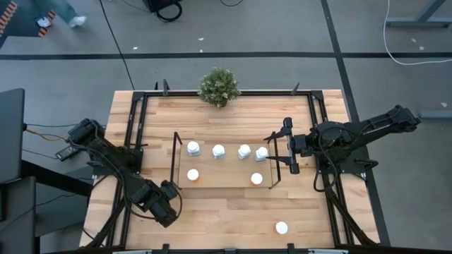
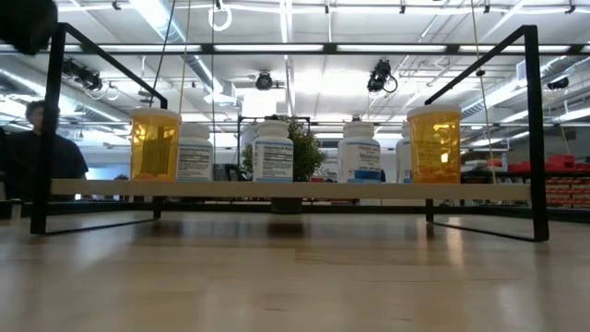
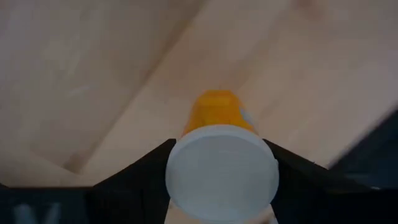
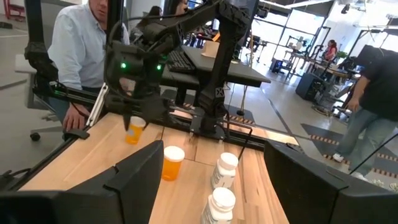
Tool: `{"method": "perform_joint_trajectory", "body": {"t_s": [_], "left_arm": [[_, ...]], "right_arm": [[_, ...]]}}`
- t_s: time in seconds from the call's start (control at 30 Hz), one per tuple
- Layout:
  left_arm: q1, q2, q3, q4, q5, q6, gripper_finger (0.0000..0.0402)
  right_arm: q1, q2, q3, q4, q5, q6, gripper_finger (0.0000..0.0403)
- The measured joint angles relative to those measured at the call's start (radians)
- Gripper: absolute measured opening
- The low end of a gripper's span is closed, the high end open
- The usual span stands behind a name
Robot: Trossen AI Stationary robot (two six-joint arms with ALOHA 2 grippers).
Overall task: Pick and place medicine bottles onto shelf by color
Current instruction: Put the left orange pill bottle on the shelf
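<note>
The shelf [image 1: 178,161] stands mid-table. On its deck several whitish medicine bottles [image 1: 218,151] stand in the far row and two orange ones [image 1: 193,175] [image 1: 256,178] in the near row. One more bottle [image 1: 282,227] stands on the table near the front right. My left gripper [image 1: 168,204], near the front left, is shut on an orange bottle [image 3: 217,109] with a white cap. In the high view the gripper hides that bottle. My right gripper [image 1: 281,154] hangs level and open just outside the shelf's right end. My left gripper pinches the orange bottle at its white cap [image 3: 221,171], one finger [image 3: 146,171] on each side. The fingers come from above, pointing down. The bottle [image 4: 134,132] hangs upright below them, a little above the table.
A small potted plant [image 1: 219,86] sits at the table's far edge. Black frame rails [image 1: 134,120] run along the table's left and right sides. A person in a light shirt [image 4: 81,43] sits beyond the table's left side. Bare wood lies between the shelf and the front edge.
</note>
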Motion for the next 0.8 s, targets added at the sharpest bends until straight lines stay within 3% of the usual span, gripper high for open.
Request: {"method": "perform_joint_trajectory", "body": {"t_s": [0.2, 0.37, 0.8], "left_arm": [[0.01, 0.003, 0.121, -0.019, 0.001, 0.012, 0.0201], [0.05, 0.033, 0.248, -0.07, -0.01, 0.088, 0.0212], [0.267, 0.209, 0.585, -0.242, -0.076, 0.542, 0.021]], "right_arm": [[0.0, 0.0, 0.0, -0.001, 0.0, 0.003, 0.0284], [0.0, 0.0, 0.0, -0.001, 0.0, 0.003, 0.0284], [0.0, 0.0, 0.0, -0.015, 0.0, 0.006, 0.0284]]}}
